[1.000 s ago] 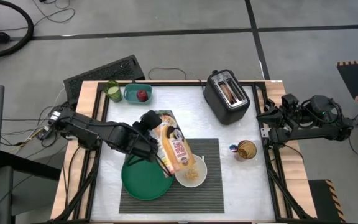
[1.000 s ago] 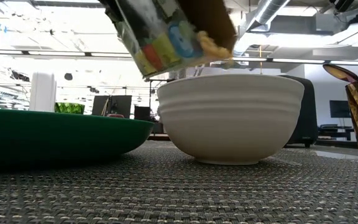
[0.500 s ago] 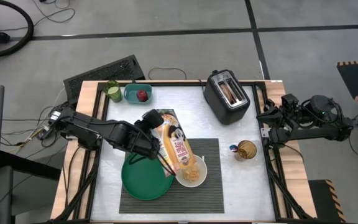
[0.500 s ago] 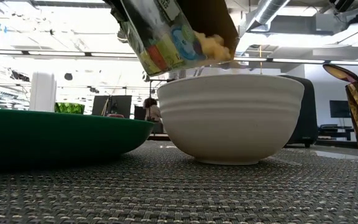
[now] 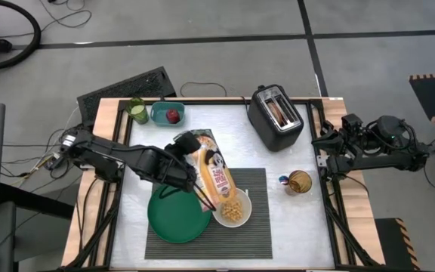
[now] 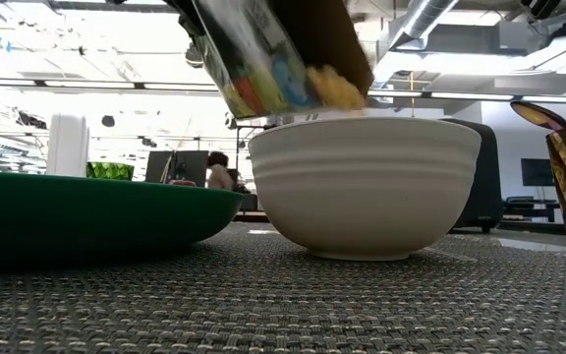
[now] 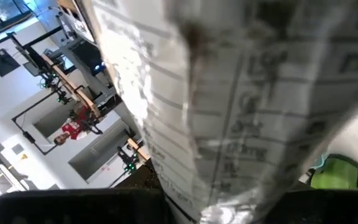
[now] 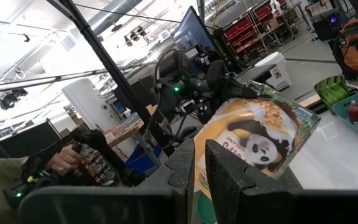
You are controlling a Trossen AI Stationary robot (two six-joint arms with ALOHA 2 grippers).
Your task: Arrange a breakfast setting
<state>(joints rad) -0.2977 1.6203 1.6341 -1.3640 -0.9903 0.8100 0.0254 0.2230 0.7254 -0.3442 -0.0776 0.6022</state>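
A cereal box (image 5: 214,175) with a panda on its front hangs tilted over the white bowl (image 5: 233,212), its open lower end at the bowl's rim. Yellow cereal (image 6: 335,88) shows at the box's mouth and lies heaped in the bowl. My left gripper (image 5: 185,171) is shut on the box. The bowl (image 6: 365,187) and the green plate (image 5: 174,219) stand side by side on the dark ribbed placemat (image 5: 259,230). A red apple (image 5: 173,115) lies in a teal container (image 5: 158,113) at the far left. My right gripper (image 8: 199,171) waits slightly open off the table's right edge. My left gripper holds the cereal box by its long side panel (image 5: 196,172), near the box's raised end, coming level from the table's left. The box itself hides the fingertips. The box is lifted clear and slants down toward the bowl, open end lowest.
A black toaster (image 5: 276,117) stands at the far right of the table. An amber glass (image 5: 300,182) and a small blue-and-pink thing (image 5: 284,181) sit right of the placemat. A green cup (image 5: 136,111) stands beside the teal container.
Cereal has slid down to the box's mouth and dropped into the bowl, where the heap has grown. The box stays tilted over the bowl in my left gripper.
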